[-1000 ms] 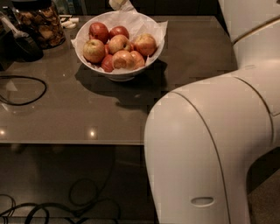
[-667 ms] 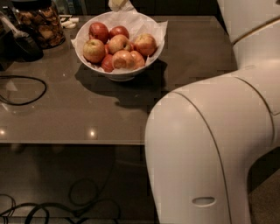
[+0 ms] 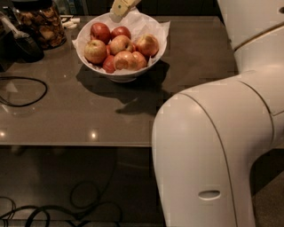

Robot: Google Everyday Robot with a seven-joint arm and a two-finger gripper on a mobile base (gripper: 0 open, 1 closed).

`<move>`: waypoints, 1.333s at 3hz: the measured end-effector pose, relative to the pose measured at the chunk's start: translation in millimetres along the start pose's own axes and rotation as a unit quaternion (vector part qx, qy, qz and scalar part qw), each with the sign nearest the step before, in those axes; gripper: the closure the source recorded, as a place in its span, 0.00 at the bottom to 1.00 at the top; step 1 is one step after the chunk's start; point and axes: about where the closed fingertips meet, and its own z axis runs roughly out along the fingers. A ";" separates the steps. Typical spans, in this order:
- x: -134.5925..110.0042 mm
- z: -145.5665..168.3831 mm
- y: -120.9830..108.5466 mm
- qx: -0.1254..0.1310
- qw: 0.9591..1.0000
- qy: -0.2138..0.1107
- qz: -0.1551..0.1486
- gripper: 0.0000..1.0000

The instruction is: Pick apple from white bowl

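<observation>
The gripper — at the far rim of the white bowl — is cropped by the top edge.

One white bowl; about eight apples; one jar; one end effector over bowl's far rim.

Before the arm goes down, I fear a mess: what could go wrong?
The tool hangs over the far rim of the white bowl, so it may strike that rim. The apples lie heaped and touching; lifting one could roll neighbours out. The crumpled paper liner could snag and lift too.
</observation>
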 end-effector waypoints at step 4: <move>11.5 23.6 6.1 -0.047 0.999 0.010 -0.023 0.21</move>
